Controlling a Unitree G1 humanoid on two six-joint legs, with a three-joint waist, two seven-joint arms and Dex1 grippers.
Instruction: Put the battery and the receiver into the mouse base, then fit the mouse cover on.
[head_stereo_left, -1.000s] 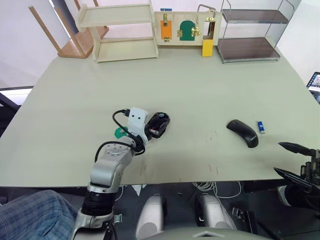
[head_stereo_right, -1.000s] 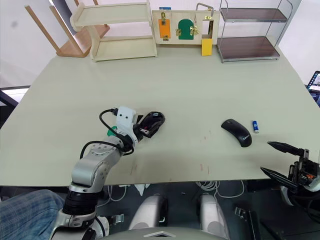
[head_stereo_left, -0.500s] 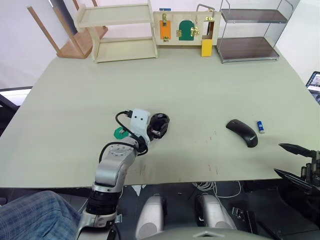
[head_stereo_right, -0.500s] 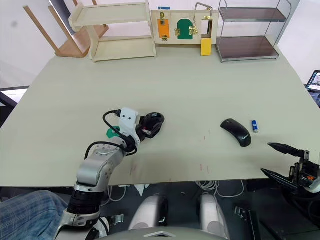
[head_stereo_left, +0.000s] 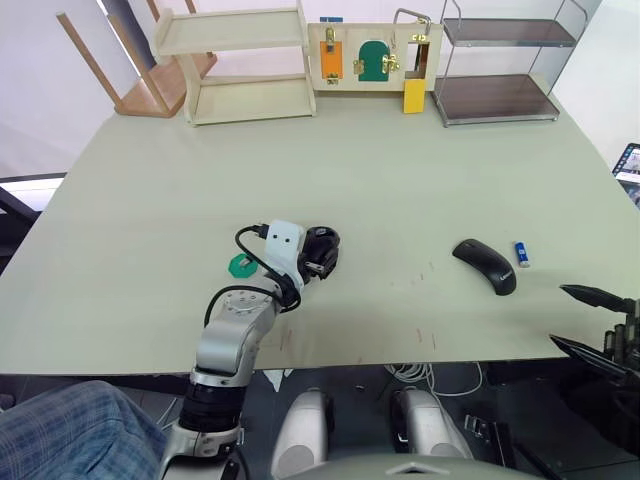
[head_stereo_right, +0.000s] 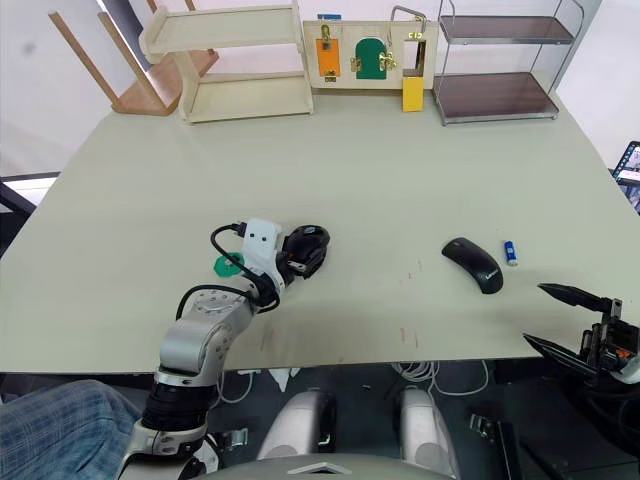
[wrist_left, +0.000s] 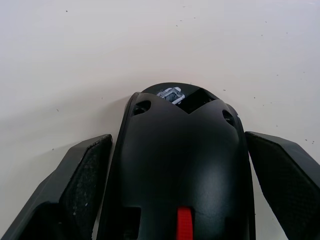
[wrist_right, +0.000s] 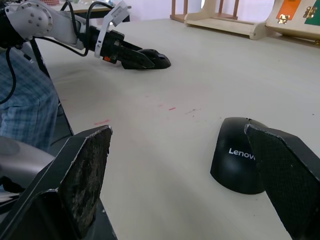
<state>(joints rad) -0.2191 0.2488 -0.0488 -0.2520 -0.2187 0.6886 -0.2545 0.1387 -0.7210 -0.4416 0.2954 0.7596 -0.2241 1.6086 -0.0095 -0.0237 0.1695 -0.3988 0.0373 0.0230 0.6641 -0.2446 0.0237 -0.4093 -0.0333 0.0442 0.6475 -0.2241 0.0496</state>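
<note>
We've got the left gripper (wrist_left: 177, 165) spread around the mouse base (head_stereo_left: 322, 246) mid-table — fingers either side, contact unclear. Right gripper (head_stereo_right: 570, 320) hangs wide open, empty, off the table edge — mouse cover (head_stereo_right: 473, 264) & battery (head_stereo_right: 511, 253) lie nearby.

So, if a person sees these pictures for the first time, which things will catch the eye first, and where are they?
Near the middle of the table, the left gripper has its jaws open on either side of the mouse base. To the robot's right lie the mouse cover and, just beyond it, the small blue battery. The right gripper waits open at the table's near right edge.
</note>
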